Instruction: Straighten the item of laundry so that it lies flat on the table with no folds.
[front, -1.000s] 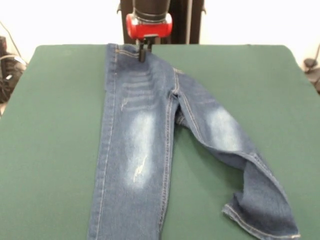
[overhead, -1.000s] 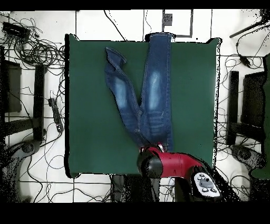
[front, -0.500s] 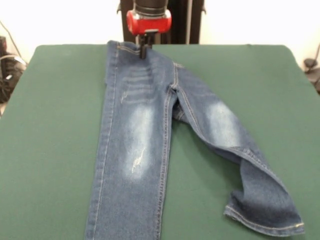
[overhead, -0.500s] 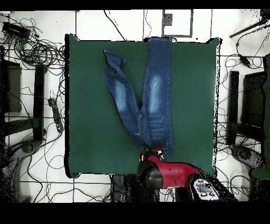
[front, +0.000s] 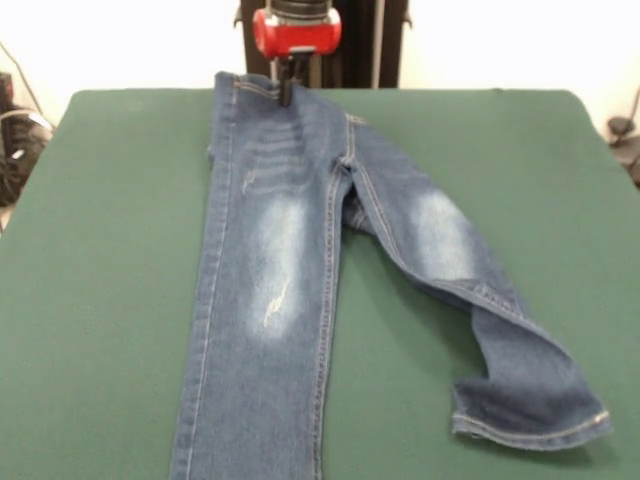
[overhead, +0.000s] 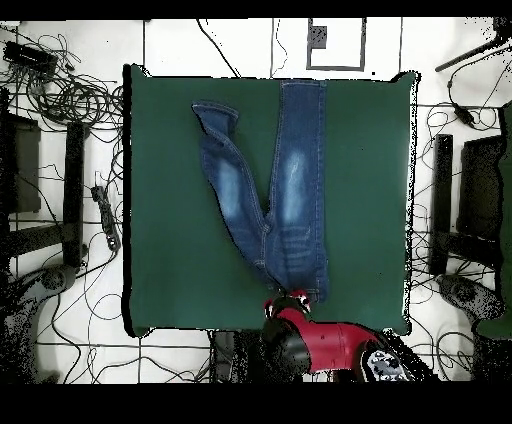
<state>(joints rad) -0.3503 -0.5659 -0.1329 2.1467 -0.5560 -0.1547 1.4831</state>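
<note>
The item of laundry (front: 280, 260) is a pair of blue jeans with whitish thigh patches, lying on the green table (front: 110, 280). One leg runs straight down past the picture's bottom edge. The other leg (front: 450, 260) angles off to the right and is twisted and folded over near its hem (front: 530, 395). My gripper (front: 287, 93) is shut on the waistband at the table's far edge. From overhead, the jeans (overhead: 285, 190) form a V, and the gripper (overhead: 291, 297) sits at the waistband near the table's (overhead: 170, 250) bottom edge.
Cables and dark stands (overhead: 60, 100) lie on the floor around the table in the overhead view. Dark equipment (front: 15, 140) sits off the table's left side in the front view.
My gripper has drawn back toward the robot's base with the waistband in it. The whole pair of jeans has slid that way, and the angled leg has stretched out a little.
</note>
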